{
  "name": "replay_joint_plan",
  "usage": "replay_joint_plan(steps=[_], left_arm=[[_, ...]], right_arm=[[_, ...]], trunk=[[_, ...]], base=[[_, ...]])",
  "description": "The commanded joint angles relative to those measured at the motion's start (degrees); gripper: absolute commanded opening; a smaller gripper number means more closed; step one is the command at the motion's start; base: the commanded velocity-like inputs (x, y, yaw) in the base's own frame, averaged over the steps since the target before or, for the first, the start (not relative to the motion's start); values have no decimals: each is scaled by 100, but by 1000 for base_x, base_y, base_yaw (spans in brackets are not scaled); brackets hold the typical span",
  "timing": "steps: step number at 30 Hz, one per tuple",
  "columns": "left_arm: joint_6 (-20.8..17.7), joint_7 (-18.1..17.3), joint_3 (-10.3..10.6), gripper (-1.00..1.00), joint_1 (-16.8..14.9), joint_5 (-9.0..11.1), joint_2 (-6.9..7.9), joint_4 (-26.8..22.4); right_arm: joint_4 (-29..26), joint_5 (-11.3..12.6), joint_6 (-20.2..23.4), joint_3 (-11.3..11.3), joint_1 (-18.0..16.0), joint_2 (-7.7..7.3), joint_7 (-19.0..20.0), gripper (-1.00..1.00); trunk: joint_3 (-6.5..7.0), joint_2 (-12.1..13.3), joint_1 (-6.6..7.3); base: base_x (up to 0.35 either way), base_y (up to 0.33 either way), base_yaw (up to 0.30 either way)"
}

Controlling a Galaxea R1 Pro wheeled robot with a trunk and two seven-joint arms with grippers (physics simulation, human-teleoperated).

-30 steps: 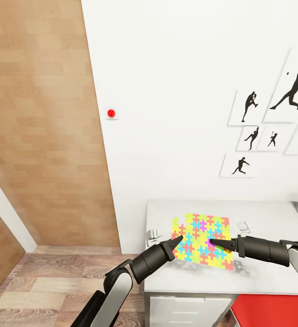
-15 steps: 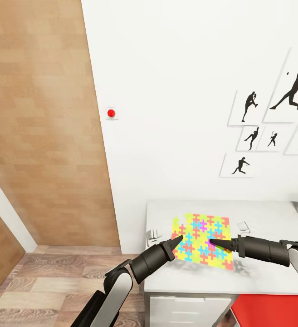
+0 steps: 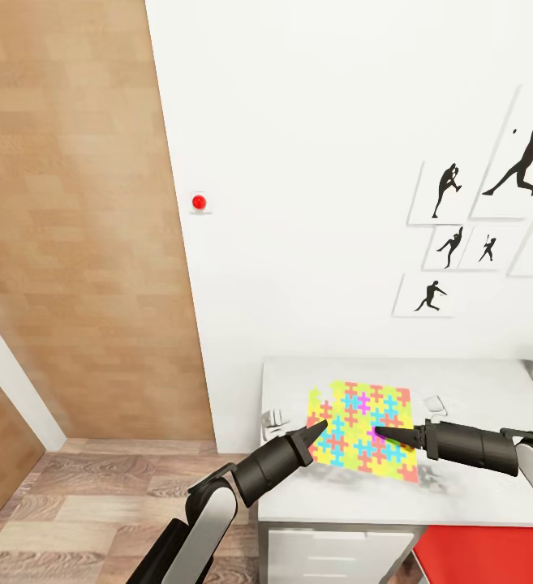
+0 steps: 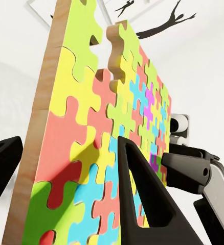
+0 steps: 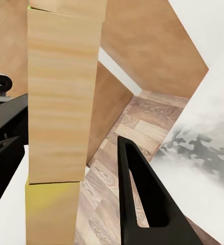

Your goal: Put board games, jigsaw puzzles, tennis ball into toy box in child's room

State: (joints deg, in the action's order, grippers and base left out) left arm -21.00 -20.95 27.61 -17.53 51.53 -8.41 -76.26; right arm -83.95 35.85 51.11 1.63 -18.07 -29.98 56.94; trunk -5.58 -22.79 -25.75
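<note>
Against the white wall with black baseball-player pictures (image 3: 449,243), a wooden door (image 3: 79,227) stands at the left. Over the tabletop's (image 3: 477,381) left end, both tools reach around one jigsaw puzzle (image 3: 363,430): the left tool (image 3: 319,425) at its left edge, the right tool (image 3: 380,432) at its right part, each with its fingers wide apart around the board. A red seat (image 3: 485,556) sits near right.

Colourful puzzle (image 4: 117,138) standing on edge between two black fingers (image 4: 142,189), opposite gripper (image 4: 194,171) beyond, wall silhouettes (image 4: 163,23) behind.
</note>
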Motion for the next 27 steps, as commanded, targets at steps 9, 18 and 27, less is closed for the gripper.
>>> replay_joint_plan(steps=[9, 18, 27], left_arm=[[-50, -8, -1, -100, -4, 70, -1, -16], [34, -15, -1, -100, -4, 30, 10, -48], [65, -22, -1, -100, -4, 20, 14, -55]], right_arm=[[6, 7, 153, -3, -14, -36, 104, -100], [11, -29, 889, 24, -26, -21, 602, -100], [39, -34, 889, 31, -51, -17, 706, -100]], trunk=[[-13, -13, -4], [-13, -13, -4], [-13, -13, -4]], base=[[0, 0, 0], [0, 0, 0], [0, 0, 0]])
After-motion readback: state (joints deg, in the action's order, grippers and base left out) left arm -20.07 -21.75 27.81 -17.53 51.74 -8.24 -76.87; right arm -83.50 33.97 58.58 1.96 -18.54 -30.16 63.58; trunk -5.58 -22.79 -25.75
